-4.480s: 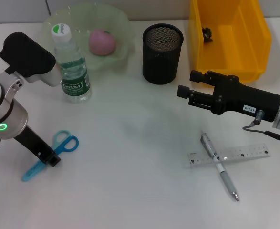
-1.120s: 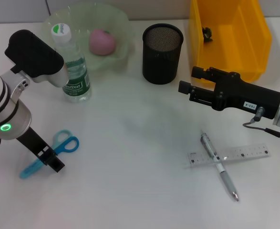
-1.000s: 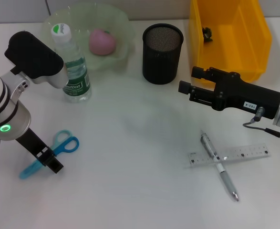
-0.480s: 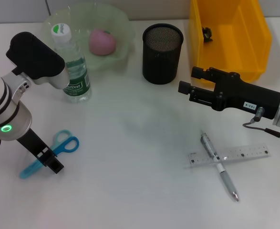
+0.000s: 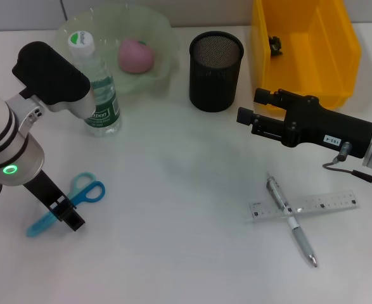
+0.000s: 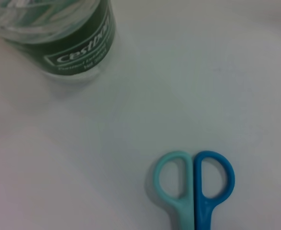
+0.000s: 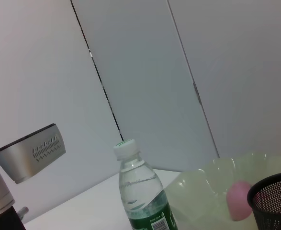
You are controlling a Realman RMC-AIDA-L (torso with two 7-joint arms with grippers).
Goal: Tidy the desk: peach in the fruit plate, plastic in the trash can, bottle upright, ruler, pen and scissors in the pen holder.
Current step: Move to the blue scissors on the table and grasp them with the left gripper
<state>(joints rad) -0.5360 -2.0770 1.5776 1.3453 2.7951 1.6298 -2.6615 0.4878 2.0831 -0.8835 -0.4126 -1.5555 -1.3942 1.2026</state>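
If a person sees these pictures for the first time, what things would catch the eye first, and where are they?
Probably the bright yellow bin at the far right of the desk, with the black mesh pen holder beside it. Next, the left gripper down over the blue scissors at the near left, by the upright bottle. A pen lies crossed over a clear ruler at the near right.

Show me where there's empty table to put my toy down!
The biggest bare patch is mid-table, between the scissors and the crossed pen and ruler. The back is crowded: bottle, fruit plate, pen holder, yellow bin. The left gripper sits over the scissors.
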